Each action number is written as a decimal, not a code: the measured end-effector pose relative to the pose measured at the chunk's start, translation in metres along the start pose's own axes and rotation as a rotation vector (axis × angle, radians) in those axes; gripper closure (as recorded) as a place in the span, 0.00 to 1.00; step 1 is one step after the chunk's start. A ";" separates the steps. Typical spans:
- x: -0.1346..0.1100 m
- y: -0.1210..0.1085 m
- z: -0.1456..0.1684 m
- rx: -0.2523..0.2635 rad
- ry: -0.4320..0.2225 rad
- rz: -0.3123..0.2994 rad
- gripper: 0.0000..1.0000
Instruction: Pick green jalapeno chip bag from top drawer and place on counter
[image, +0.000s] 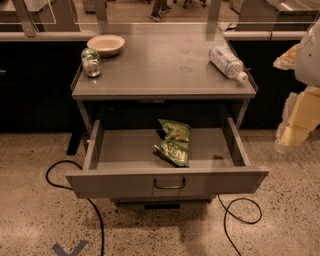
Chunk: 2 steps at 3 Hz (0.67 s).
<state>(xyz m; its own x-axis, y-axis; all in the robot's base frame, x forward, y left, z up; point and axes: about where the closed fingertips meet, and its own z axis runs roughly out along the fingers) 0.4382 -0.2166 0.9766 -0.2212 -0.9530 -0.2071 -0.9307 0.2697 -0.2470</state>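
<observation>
While the top drawer (125, 184) stands pulled fully out beneath the counter (160, 67), the green jalapeno chip bag (175, 142) lies inside it, a little right of centre and towards the back, crumpled and resting on the drawer floor with bare grey metal on either side. The dark curved handle (169, 185) sits at the middle of the drawer's front panel, just below and in front of the bag. The gripper (292, 131) hangs at the far right edge of the view, beside the counter's right side and above the speckled floor (280, 220), well apart from the bag and touching nothing; it is blurred and partly cut off, but it is open. On the counter, a pale bowl (105, 44) stands at the back left with a small green and silver drink can just in front of it, and a clear plastic water bottle (227, 62) lies on its side near the right rim. Black cables (96, 220) loop over the floor on both sides of the drawer.
</observation>
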 end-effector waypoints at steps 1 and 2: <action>0.000 0.000 0.000 0.000 0.000 0.000 0.00; -0.034 -0.030 0.035 -0.006 -0.053 0.053 0.00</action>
<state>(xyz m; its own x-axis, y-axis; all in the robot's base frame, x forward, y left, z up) 0.4836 -0.1875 0.9575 -0.2541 -0.9288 -0.2698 -0.9200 0.3182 -0.2287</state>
